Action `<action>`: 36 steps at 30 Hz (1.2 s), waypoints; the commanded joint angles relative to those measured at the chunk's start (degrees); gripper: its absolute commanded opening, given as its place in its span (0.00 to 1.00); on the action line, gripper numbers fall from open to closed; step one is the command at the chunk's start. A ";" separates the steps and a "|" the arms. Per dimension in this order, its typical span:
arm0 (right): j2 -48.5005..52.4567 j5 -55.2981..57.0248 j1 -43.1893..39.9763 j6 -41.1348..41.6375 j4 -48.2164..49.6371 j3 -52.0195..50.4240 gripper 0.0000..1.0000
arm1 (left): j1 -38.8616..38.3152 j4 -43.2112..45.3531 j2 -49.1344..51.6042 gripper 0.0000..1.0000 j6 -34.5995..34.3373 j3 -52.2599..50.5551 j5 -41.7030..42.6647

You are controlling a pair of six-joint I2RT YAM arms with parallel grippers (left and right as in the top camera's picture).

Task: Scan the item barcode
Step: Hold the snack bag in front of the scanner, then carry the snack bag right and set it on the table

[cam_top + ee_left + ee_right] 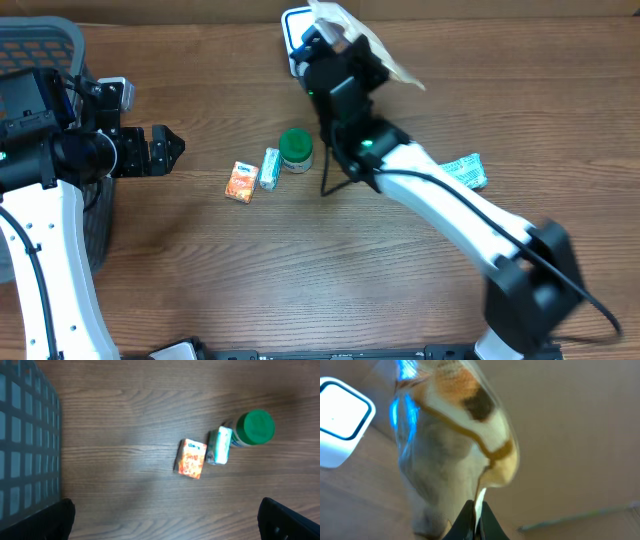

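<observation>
Near the scanner (295,40), right jaws pinch the packet (455,435); left jaws gape empty.

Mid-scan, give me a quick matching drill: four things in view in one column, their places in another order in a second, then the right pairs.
Things
1. small orange cardboard carton
2. round jar with a green lid
3. clear plastic packet with tan contents
4. grey mesh basket

Places
A. pinched in the right gripper, near the white square scanner
B. far left edge of the overhead view
C. on the wooden table, left end of the row of three
D. right end of that row, beside the white-and-green box

Pairs: 1-C, 2-D, 3-A, 4-B
</observation>
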 commanded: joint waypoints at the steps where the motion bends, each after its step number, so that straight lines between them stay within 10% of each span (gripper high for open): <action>1: -9.92 -7.04 -0.26 25.11 -13.18 0.70 0.04 | 0.26 0.00 0.11 1.00 0.85 -0.20 0.02; 9: -25.07 -43.41 -9.31 52.81 -44.89 0.70 0.04 | 0.26 0.00 0.11 0.99 0.87 -0.20 0.02; 14: -24.55 -60.83 -22.49 54.16 -56.04 -0.70 0.04 | 0.26 0.00 0.11 0.99 0.85 -0.17 0.02; 36: -4.85 -61.07 -52.76 56.59 -43.93 -20.11 0.16 | 0.26 0.00 0.11 1.00 0.85 -0.20 0.02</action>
